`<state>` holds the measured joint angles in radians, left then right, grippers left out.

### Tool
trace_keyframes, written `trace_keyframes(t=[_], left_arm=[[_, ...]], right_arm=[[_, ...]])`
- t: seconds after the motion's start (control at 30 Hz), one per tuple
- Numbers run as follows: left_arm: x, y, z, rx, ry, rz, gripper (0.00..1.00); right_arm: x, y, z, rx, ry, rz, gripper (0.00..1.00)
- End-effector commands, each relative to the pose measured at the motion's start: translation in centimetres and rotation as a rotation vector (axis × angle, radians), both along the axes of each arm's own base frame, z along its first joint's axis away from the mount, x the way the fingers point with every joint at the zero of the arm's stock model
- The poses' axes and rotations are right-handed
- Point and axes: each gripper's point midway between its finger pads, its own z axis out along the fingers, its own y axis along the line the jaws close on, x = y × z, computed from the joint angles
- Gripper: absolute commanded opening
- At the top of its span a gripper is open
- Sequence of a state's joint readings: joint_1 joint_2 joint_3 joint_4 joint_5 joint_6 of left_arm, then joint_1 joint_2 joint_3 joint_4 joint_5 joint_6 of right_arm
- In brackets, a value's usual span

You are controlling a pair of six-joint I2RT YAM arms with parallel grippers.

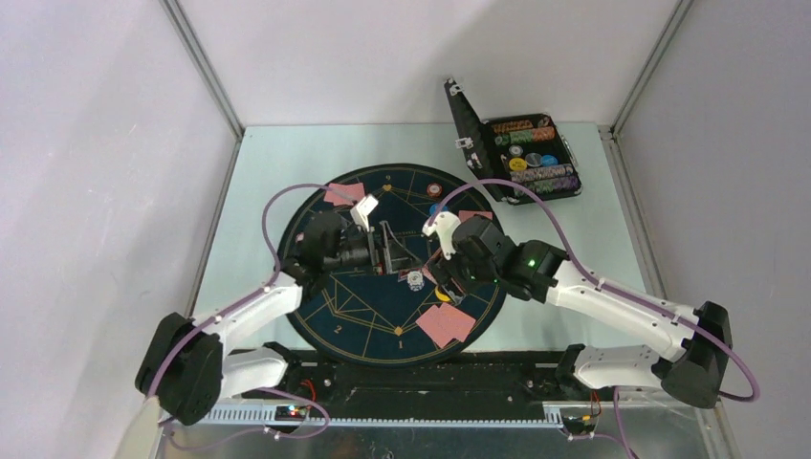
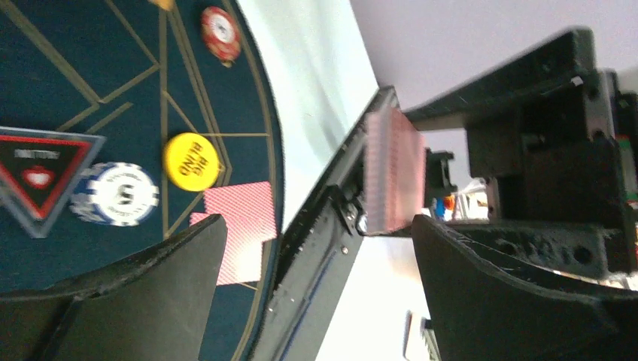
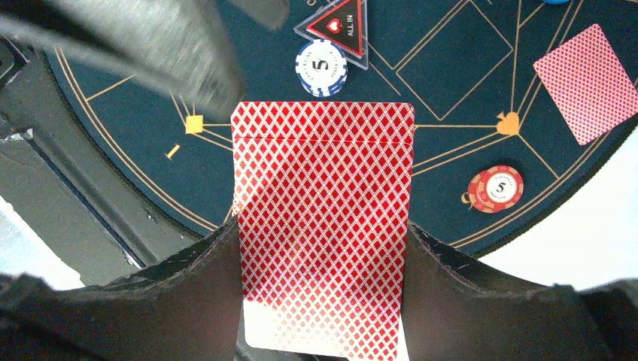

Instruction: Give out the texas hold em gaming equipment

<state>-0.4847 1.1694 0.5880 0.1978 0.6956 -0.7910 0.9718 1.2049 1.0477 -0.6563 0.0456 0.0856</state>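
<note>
I hold a stack of red-backed cards [image 3: 323, 226] by its long edges in my right gripper [image 3: 322, 235], patterned back showing. On the mat [image 3: 451, 90] lie a blue-and-white 5 chip [image 3: 322, 68] against the corner of a triangular ALL IN marker [image 3: 342, 26], and a yellow BIG BLIND disc [image 2: 191, 161]. A red 5 chip [image 3: 495, 188] and a face-down card [image 3: 590, 83] lie near the rim.
</note>
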Motion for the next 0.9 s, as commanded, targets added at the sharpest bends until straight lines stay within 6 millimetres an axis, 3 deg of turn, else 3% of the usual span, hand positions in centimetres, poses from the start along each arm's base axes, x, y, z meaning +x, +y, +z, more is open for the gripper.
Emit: trace_keyframes(t=[0.0,0.13,0.37,0.67,0.87], left_arm=[[-1.6,-1.5,5.0,-0.167,-0.113,-0.039,1.0],[-2.0,-1.7,4.7,-0.154,-0.119,-0.033,1.0],[-2.8,-4.1,2.5,-0.073,-0.074,-0.111,1.0],[-3.7,-6.7,2.1,-0.092,-0.055,-0.197,1.0],[-3.5,-6.5,-0.2,-0.015,-0.027,-0.189,1.0]], right_arm=[[0.2,1.3,0.9,0.035,-0.028,0.032,0.0],[-0.1,1.5,0.8,0.035,-0.018,0.047,0.0],[-0.4,1.8,0.9,0.039,-0.014,0.06,0.0],[-0.6,2.1,1.0,0.042,-0.015,0.072,0.0],[-0.6,1.9,1.3,0.048,-0.021,0.069,0.0]])
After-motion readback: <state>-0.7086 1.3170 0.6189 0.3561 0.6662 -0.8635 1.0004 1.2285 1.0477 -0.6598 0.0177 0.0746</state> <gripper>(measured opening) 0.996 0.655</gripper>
